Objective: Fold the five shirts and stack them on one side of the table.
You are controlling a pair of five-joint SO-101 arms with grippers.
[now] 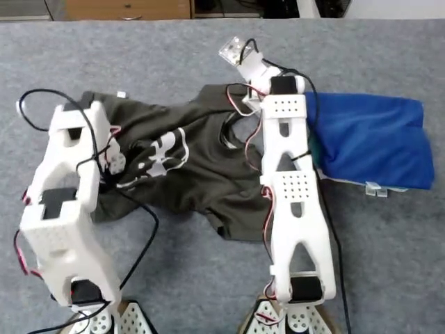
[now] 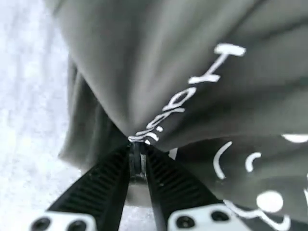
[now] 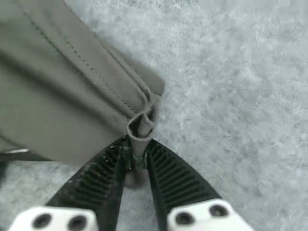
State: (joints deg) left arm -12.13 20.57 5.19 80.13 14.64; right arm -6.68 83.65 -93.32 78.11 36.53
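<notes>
The left gripper [image 2: 137, 156] and right gripper [image 3: 138, 155] each pinch the olive shirt [image 1: 201, 174] (blue shirt [image 1: 375, 142] lies folded aside), likely to spread it for folding.

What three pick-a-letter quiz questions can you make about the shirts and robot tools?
1. Where does the blue shirt lie? A. folded on the table beside the dark shirt B. on top of the dark shirt C. on the floor
2. What colour is the print on the dark shirt? A. red B. white C. yellow
3. How is the left tool? A. open B. shut on nothing C. shut on the dark shirt
Key: 1 A, it lies by the spread dark shirt; 2 B, white letters show; 3 C, cloth is pinched in it.
</notes>
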